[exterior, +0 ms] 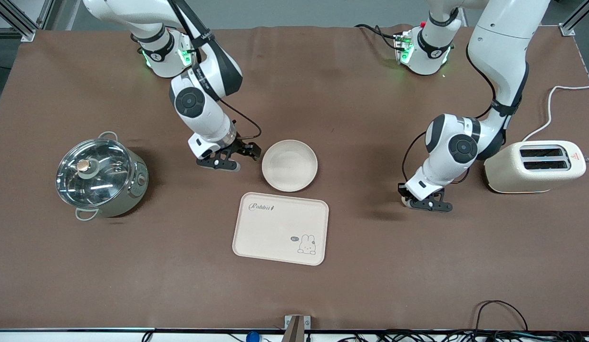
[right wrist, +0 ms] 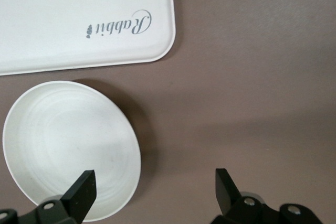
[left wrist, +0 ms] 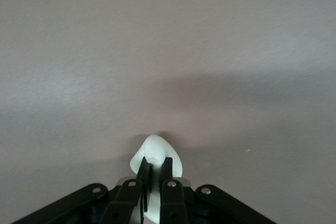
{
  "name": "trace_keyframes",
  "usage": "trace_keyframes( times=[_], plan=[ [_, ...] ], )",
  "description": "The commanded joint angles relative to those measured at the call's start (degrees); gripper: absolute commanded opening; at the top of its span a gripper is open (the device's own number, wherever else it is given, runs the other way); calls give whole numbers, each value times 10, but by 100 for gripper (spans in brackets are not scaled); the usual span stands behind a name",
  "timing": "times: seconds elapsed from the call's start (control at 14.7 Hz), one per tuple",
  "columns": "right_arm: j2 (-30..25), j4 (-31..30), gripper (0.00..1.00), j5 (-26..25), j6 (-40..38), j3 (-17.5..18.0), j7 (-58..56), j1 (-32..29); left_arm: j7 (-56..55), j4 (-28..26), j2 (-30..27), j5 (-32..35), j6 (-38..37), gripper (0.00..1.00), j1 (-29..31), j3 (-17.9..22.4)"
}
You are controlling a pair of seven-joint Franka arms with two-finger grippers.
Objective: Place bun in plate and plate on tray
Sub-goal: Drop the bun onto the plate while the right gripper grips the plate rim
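- Brown cloth covers the whole surface (exterior: 351,285); the tray (exterior: 280,228) sits at frame centre, the plate (exterior: 289,165) just above it.
- My left hand (left wrist: 155,169), low at the frame's right, is clamped on the bun (left wrist: 155,150); whether it is clear of the cloth, I can't quite tell.
- I'd lift straight, carry over the plate's middle, release low.
- My right hand (right wrist: 152,190) waits spread wide beside the plate.

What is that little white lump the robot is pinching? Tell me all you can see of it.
The bun is a small, smooth, pale cream lump with a rounded tip. The left hand has shut its two black fingers on it, low over the brown table, beside the toaster. The fingers hide its lower part.
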Motion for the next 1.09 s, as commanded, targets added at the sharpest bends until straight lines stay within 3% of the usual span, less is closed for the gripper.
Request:
trace_keyframes(
  times=[0.0, 0.2, 0.34, 0.54, 0.75, 0.88, 0.95, 1.02],
  plan=[
    [2, -33, 100, 12, 44, -5, 25, 21, -81, 41, -25, -12, -68, 0, -11, -39],
    [23, -32, 100, 12, 61, -5, 26, 29, -247, 131, -17, -12, -162, 0, -18, -117],
    [41, -32, 100, 12, 77, -4, 27, 30, -355, 165, 13, -11, -165, 0, -35, -162],
    [62, -30, 100, 17, 99, -4, 30, 39, -468, 221, 77, -4, -142, 0, -109, -171],
    [78, -25, 90, 22, 124, -4, 55, 51, -524, 233, 132, -5, -69, 6, -148, -168],
    [92, -21, 87, 28, 150, -5, 64, 63, -540, 231, 147, 2, -44, 59, -158, -163],
    [94, -20, 81, 28, 151, -5, 64, 63, -544, 230, 146, 5, -44, 63, -159, -161],
    [95, -18, 75, 28, 151, -4, 64, 64, -547, 228, 144, 5, -44, 91, -158, -161]
  ],
)
